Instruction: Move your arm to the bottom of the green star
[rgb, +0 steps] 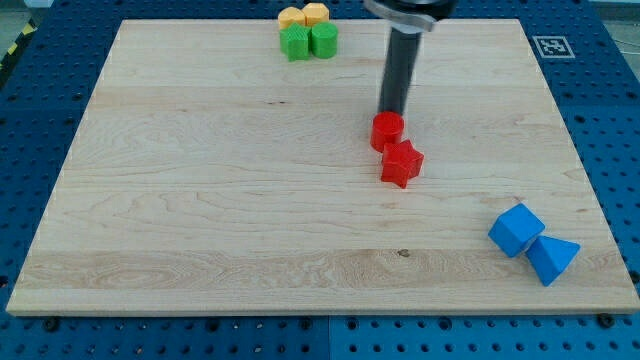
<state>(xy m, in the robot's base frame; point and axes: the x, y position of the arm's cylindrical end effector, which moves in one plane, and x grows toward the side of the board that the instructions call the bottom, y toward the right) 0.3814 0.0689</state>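
Observation:
The green star (296, 43) lies near the view's top edge of the wooden board, left of centre, touching a green cylinder (323, 40) on its right. My tip (391, 111) is at the end of the dark rod, well to the right of and below the green star. It stands just above the red cylinder (387, 131), touching or nearly touching it. A red star (401, 163) sits right below the red cylinder.
Two yellow blocks (304, 16) sit right above the green pair at the board's top edge. A blue cube (516, 229) and a blue triangular block (553, 258) lie at the view's bottom right. The board (200, 200) rests on a blue perforated table.

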